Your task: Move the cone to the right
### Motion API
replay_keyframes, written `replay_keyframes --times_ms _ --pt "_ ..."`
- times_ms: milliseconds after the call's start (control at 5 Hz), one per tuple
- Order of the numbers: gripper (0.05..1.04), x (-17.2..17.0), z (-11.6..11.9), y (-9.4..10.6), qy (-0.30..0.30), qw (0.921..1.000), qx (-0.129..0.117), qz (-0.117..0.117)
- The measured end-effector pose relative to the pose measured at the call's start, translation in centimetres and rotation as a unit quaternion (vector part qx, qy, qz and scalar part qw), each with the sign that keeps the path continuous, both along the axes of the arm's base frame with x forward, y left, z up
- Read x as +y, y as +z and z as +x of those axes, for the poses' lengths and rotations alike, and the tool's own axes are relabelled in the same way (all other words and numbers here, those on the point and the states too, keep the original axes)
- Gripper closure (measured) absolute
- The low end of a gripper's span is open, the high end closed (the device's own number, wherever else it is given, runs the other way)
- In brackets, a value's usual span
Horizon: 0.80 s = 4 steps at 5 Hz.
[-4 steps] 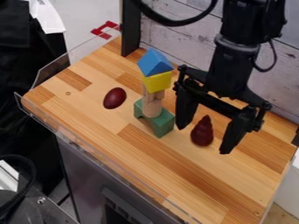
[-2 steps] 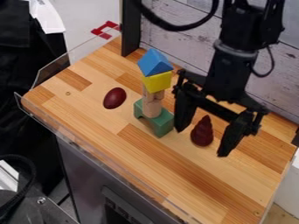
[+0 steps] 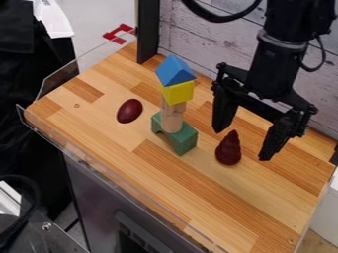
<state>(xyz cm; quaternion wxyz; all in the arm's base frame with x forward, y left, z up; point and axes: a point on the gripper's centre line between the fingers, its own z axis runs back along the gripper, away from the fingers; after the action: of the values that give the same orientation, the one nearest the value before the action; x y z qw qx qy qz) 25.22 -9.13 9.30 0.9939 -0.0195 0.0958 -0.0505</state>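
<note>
The hand [image 3: 241, 145] is held wide and empty near the maroon ridged cone [image 3: 228, 151], which is stood upright on the table [image 3: 251, 202], to the right of the block tower [image 3: 177, 94]. The grasp appears to be the step in hand. For this, the hand should be centred over the cone, lowered and closed, with the tower left unbumped.
</note>
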Motion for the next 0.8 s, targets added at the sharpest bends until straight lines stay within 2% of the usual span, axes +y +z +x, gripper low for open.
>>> replay_keyframes --times_ms 400,800 --pt "0.084 1.1 2.0 -1.4 0.011 0.9995 0.024 0.017" --pt "0.084 2.1 3.6 -2.9 0.022 0.9982 0.053 0.019"
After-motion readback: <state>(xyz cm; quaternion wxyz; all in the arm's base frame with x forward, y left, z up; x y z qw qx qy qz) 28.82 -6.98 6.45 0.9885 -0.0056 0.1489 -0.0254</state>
